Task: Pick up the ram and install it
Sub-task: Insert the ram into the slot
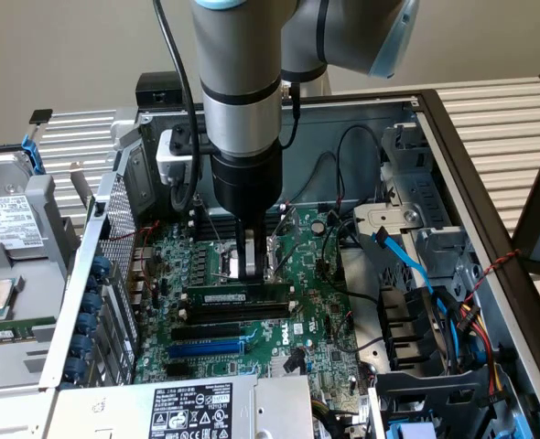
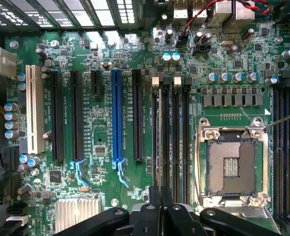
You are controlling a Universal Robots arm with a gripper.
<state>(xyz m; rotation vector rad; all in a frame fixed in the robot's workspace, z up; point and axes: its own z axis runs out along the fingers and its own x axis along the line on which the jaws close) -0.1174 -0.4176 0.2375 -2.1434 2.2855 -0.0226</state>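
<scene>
Biggest risk is a crooked seat. The ram [image 1: 238,298] stands on edge in the middle of the exterior view, along the long black memory slots [image 1: 217,330] of the green board [image 1: 318,322]. I can't tell if both ends sit level. A push while it's tilted could bend the stick or strain the slot.

Next is my grip. My gripper [image 1: 254,265] hangs straight down over the middle of the ram. In the wrist view my fingers [image 2: 155,196] are clenched almost together, low centre of the frame, in line with the memory slots [image 2: 170,132]. Whether they pinch the stick's top edge or only rest above it, I cannot tell. A pinch off to one side could twist the stick.

Smaller risk is the neighbours. The open processor socket [image 2: 232,167] lies just beside the slots, lower right of the wrist view, and a drift that way could hit it. The loose blue cable [image 1: 407,265] at right of the exterior view is apart from me.

Surroundings:
- A plain beige wall is at the top.
- The slatted table [image 1: 499,110] is pale and ribbed.
- The open metal case [image 1: 343,119] lies on it.
- A hard drive [image 1: 14,219] sits at far left.
</scene>
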